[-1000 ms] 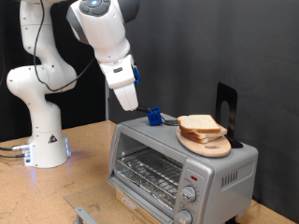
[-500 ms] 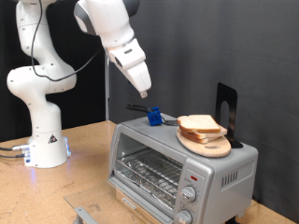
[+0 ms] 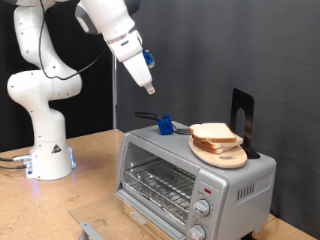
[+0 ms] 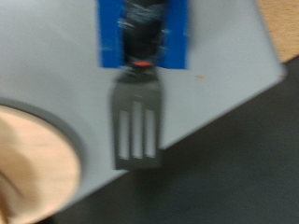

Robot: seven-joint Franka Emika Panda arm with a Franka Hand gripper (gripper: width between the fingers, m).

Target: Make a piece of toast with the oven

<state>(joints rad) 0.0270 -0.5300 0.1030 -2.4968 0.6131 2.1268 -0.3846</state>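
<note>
The pincer (image 3: 149, 88) hangs high above the oven's (image 3: 196, 178) left end, well clear of the bread slices (image 3: 214, 134) on the round wooden board (image 3: 226, 157); whether it is spread, I cannot tell.

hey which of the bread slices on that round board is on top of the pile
The palest slice, its whole face showing, lies on top. The others show only as edges beneath it on the wooden board atop the oven. The claw hangs apart.

Arm (image 3: 110, 30) raised above silver oven (image 3: 195, 180), toast (image 3: 214, 133) stacked on round board (image 3: 222, 154) atop
</note>
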